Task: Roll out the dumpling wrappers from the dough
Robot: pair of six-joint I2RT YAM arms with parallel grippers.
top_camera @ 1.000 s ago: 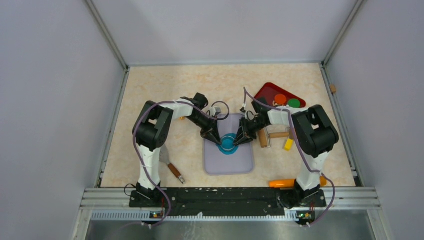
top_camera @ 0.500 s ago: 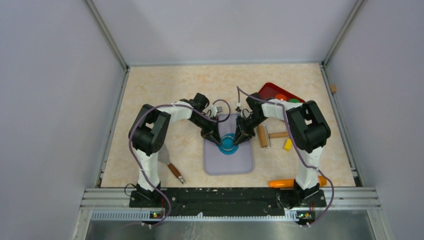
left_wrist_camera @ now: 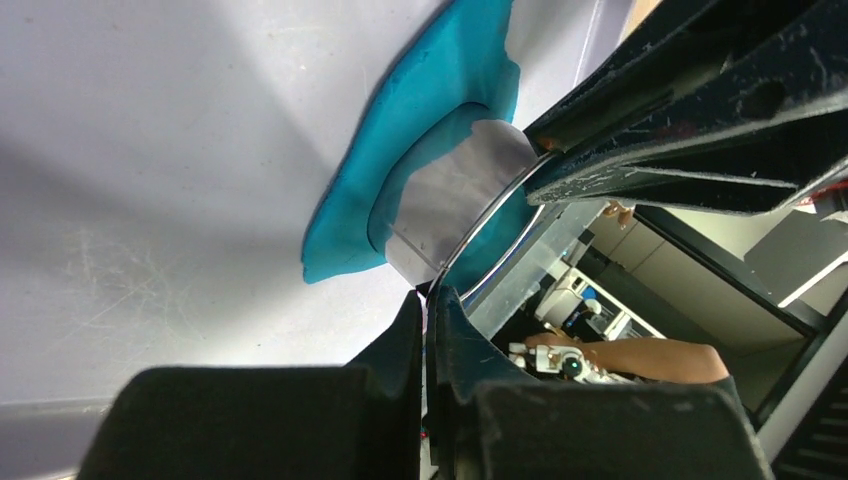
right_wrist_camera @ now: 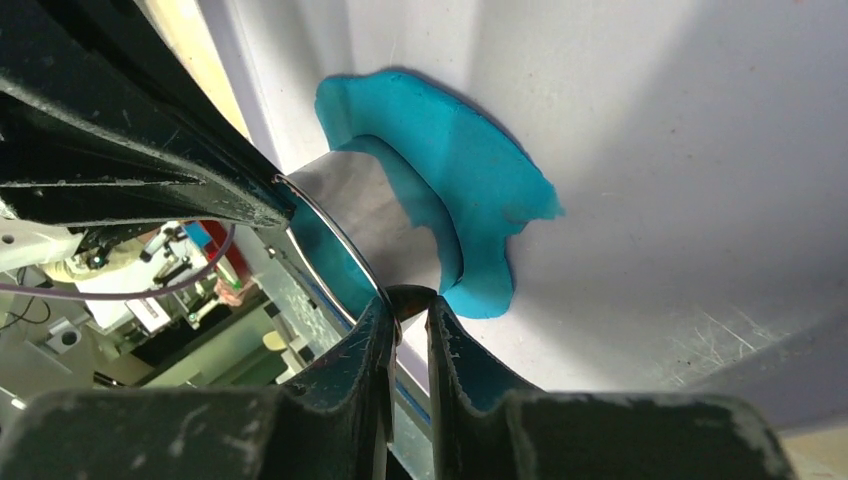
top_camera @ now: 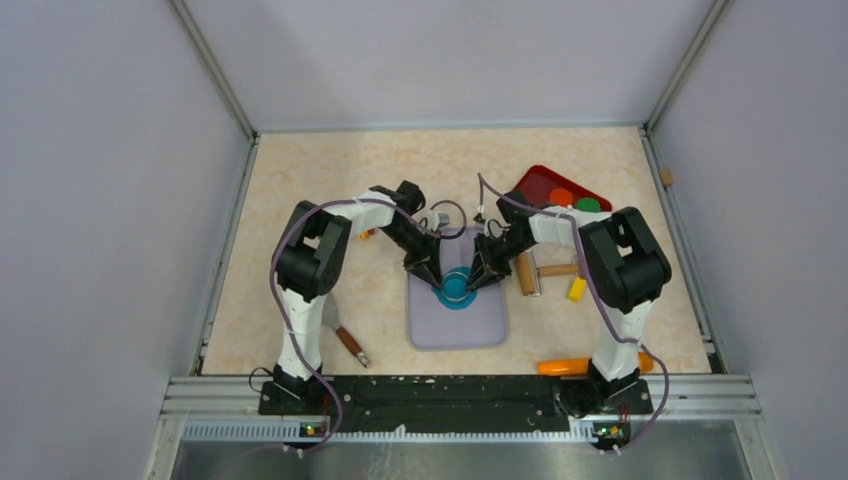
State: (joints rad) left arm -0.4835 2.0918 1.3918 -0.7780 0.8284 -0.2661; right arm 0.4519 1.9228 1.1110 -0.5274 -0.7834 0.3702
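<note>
A flattened teal dough [top_camera: 456, 291] patch lies on the lavender mat [top_camera: 458, 328]. A shiny metal ring cutter [left_wrist_camera: 455, 195] stands upright in the dough [left_wrist_camera: 420, 120], with dough spreading out around its wall. My left gripper [left_wrist_camera: 430, 298] is shut on the cutter's rim from the left. My right gripper [right_wrist_camera: 408, 305] is shut on the rim of the cutter [right_wrist_camera: 365, 200] from the right, next to the dough [right_wrist_camera: 480, 190]. In the top view the left gripper [top_camera: 438, 282] and right gripper [top_camera: 474, 282] meet over the ring. No separate round wrapper shows.
A tan wooden roller [top_camera: 527, 272] and a yellow piece [top_camera: 577, 289] lie right of the mat. A red tray [top_camera: 533, 184] with orange and green round pieces sits at the back right. An orange tool [top_camera: 565, 366] lies near right, a wooden-handled scraper [top_camera: 346, 341] near left.
Both arms' elbows have shifted slightly. Both grippers stay shut on the cutter over the dough, which has not visibly moved.
</note>
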